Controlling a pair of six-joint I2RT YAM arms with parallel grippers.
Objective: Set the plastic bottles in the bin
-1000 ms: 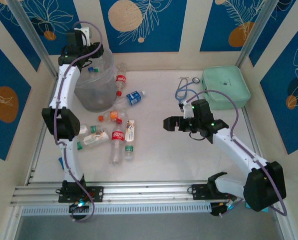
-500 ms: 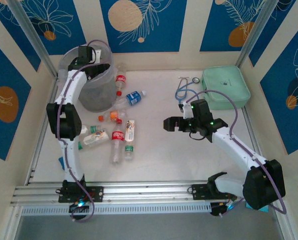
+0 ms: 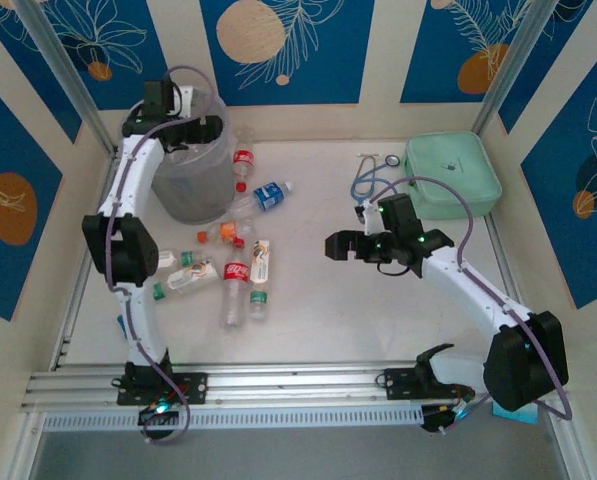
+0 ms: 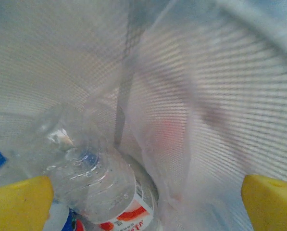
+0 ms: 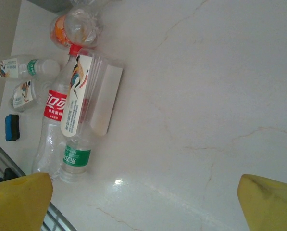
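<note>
Two arms on a desk (image 3: 378,320), read from the bases outward.

Nearest the bases, a loose group of plastic bottles (image 3: 228,272) lies flat on the left half of the desk. Within it, the red-labelled bottle (image 3: 236,280) and the white-labelled bottle (image 3: 262,262) lie side by side and touching. Their long axes run near-to-far and only the red-labelled one's cap points away from the bases. A shorter green-labelled bottle (image 3: 259,298) sits just beside them.

The right end effector (image 5: 143,204) hovers mid-desk with its fingers spread apart and nothing between them. The group lies to its left, well apart from it, with bare desk between.

Farther out, a blue-labelled bottle (image 3: 268,195) and a red-capped bottle (image 3: 241,160) lie near the bin (image 3: 178,190), the latter just beside its wall.

At the far left, the left end effector (image 4: 144,202) is inside the bin's mouth. Its fingers are apart and empty above a clear bottle (image 4: 102,185) lying on the bin's floor.

A mint-green case (image 3: 453,175) and a looped cord (image 3: 370,178) sit at the far right, clear of any path.

Judged from this layout, the right end effector is nearer the group. A grasp across the bottles' width looks suitable, but the touching pair leaves little finger room.
</note>
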